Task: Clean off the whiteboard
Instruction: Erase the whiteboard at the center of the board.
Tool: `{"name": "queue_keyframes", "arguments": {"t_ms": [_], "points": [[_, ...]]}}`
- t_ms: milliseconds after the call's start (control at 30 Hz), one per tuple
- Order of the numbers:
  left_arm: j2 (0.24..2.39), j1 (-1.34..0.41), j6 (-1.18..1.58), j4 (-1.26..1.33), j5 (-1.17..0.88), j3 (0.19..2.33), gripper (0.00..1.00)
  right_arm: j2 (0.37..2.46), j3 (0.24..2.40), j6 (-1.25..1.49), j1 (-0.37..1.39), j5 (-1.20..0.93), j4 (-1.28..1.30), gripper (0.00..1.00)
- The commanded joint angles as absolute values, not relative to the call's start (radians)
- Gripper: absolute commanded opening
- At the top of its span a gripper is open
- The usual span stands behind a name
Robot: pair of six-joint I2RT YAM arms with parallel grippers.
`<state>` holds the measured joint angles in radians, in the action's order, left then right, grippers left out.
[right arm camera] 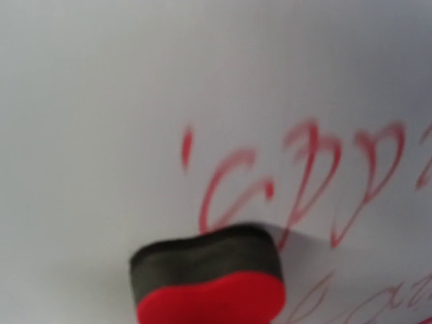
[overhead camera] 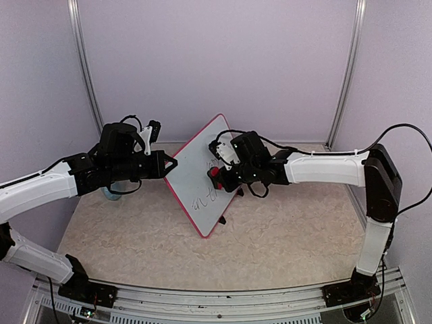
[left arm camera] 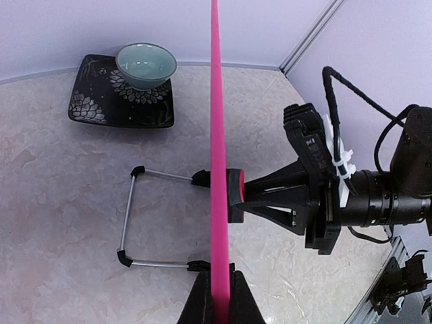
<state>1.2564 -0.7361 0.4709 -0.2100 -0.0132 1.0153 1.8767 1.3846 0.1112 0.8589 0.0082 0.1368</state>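
The whiteboard stands tilted on its wire stand, white with a pink-red frame and handwriting on its lower part. My left gripper is shut on the frame's left edge. In the left wrist view the frame shows edge-on, pinched between my fingers. My right gripper is shut on a red eraser with a black felt face, pressed against the board's front. In the right wrist view the eraser sits just below red letters on the board.
A black flowered plate with a teal bowl on it lies behind the board, on the left. In the top view the bowl is mostly hidden under my left arm. Purple walls close the back and sides.
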Motion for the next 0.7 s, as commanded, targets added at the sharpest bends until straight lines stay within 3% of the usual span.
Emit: {"name": "queue_keyframes", "arguments": {"t_ms": [0,233,667], "points": [[1.249,-0.755,0.448,-0.254,-0.106,0.996,0.0,1.91,1.535,0.073,0.854,0.0,0.128,0.0],[1.248,-0.751,0.45,-0.252,-0.114,0.994,0.0,1.963,1.642,0.055,0.851,0.007,0.169,0.0],[1.252,-0.747,0.445,-0.248,-0.125,1.002,0.0,1.921,1.354,0.119,0.847,-0.015,0.064,0.0]]}}
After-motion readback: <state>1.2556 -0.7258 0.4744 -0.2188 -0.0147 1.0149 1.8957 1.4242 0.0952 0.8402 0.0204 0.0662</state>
